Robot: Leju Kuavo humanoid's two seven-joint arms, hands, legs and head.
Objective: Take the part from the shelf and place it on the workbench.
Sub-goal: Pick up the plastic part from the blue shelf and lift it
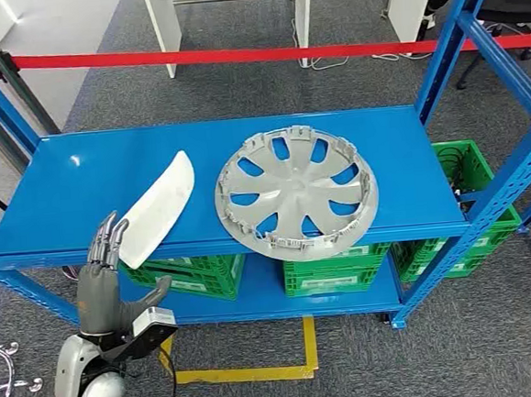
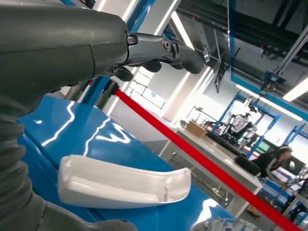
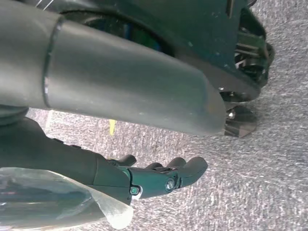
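White curved trim part (image 1: 158, 208) lies untouched on the blue shelf (image 1: 74, 190), beside the grey wheel cover (image 1: 295, 191). The left hand (image 1: 109, 284) is spread empty just before it, so grasp and carry remain. The right wrist view shows the right hand (image 3: 152, 178), fingers extended, holding nothing, above carpet.

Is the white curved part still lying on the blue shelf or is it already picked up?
On the shelf. The white part lies flat on the blue shelf, and the left hand is open beside it, holding nothing.
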